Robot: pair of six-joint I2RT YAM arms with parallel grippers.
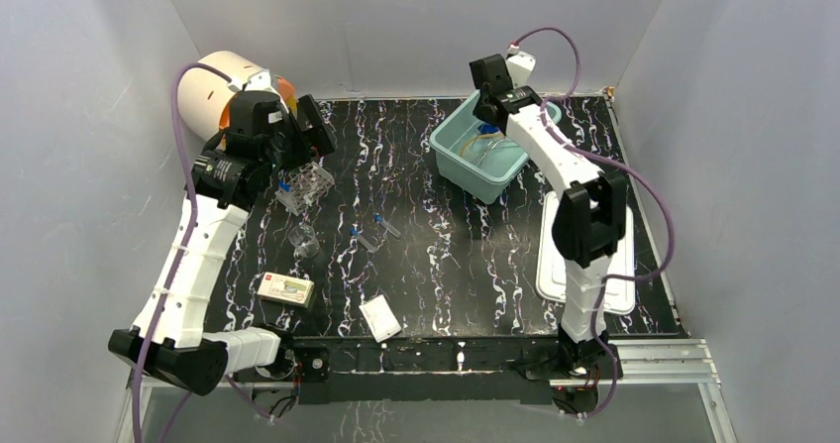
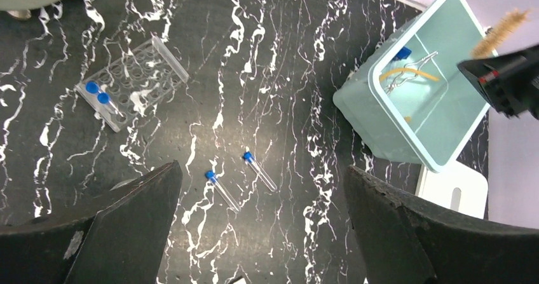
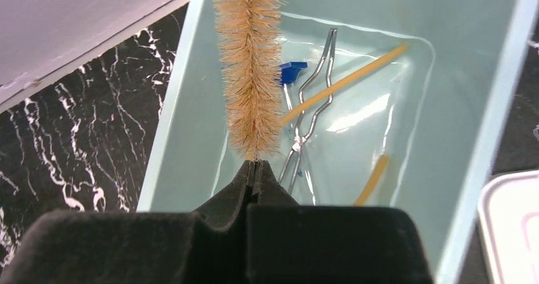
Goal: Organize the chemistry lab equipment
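Right gripper (image 3: 253,167): closed; my black jaws are pressed together on the base of the brush.
Brush (image 3: 251,68): a long cylinder of dense, stiff tan bristles. It extends straight out from my right jaw tips, over the open tub. I cannot tell whether it touches the tub.
Tub (image 3: 191,138): teal plastic, rectangular, smooth glossy walls, rounded corners. It stands at the back of the tabletop, right of centre.
Clamp (image 3: 314,93): thin bent silver wire beside a separate blue plastic piece. It lies on the tub floor.
Rubber tube (image 3: 346,77): tan, slender, matte. It lies in the tub and crosses the clamp.
Left gripper (image 2: 262,176): jaws fully apart, nothing between them. It hangs above the tabletop on the left side.
Rack (image 2: 133,84): clear plastic, flat rectangle with rows of round holes. It lies on the tabletop, far left, with two blue-capped tubes in it.
Test tubes (image 2: 222,192): two clear slim tubes with blue caps. They lie on their sides near each other, apart from the rack, at mid-tabletop.
Beaker (image 1: 305,240): small, clear glass. It sits on the tabletop near the rack.
Packet (image 1: 380,316): white, flat, square. It lies at the near edge.
Box (image 1: 286,288): small, flat, printed. It lies left of the packet.
Lid (image 1: 624,284): flat white plastic, rounded corners. It lies on the right side beneath my right arm.
Tabletop (image 1: 446,265): black surface with white marbled veins.
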